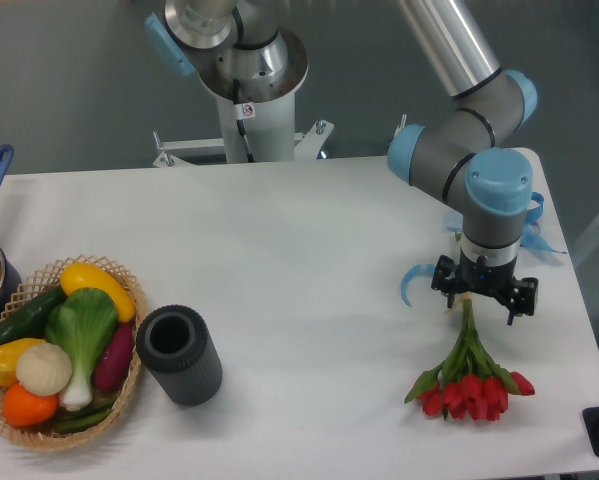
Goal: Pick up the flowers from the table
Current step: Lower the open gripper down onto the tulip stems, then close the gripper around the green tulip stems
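One small bunch of red tulips lying near white table's right edge; light, soft, best taken at bound stems. Black two-finger gripper hovering there, spread unclear.

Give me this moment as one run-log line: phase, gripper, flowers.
phase: approach | gripper: over stem end, jaw state unclear | flowers: lying on table, not lifted | ribbon: beside stems
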Available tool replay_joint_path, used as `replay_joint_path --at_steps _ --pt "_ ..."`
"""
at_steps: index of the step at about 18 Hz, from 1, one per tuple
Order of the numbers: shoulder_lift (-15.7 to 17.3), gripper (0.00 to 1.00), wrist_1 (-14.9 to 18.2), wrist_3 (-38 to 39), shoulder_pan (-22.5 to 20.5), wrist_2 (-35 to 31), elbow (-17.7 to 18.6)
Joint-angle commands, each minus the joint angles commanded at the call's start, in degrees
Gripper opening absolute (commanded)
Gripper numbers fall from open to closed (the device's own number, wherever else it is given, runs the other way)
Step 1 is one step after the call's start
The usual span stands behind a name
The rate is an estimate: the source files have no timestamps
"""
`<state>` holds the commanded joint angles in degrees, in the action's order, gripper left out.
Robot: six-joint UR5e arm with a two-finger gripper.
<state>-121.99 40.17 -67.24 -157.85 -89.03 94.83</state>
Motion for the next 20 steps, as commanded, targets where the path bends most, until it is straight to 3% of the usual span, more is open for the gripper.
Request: replay_joint_path --at_steps 7,10,13,17,18,20 --pt "-3.0 0.97 -0.3 1.1 0.4 0.2 -1.1" --pt "-3.1 0.80 -0.3 1.1 0.4 0.2 -1.1" --pt "-3.4 0.73 -0.2 1.0 0.4 0.2 -1.1" --pt "-3.4 0.35 -0.1 0.5 0.4 0.2 -0.9" --pt "-3.4 0.28 -0.1 0.5 0.4 0.1 -1.0" --pt "-3.4 0.26 0.0 0.5 0.4 0.0 -1.0"
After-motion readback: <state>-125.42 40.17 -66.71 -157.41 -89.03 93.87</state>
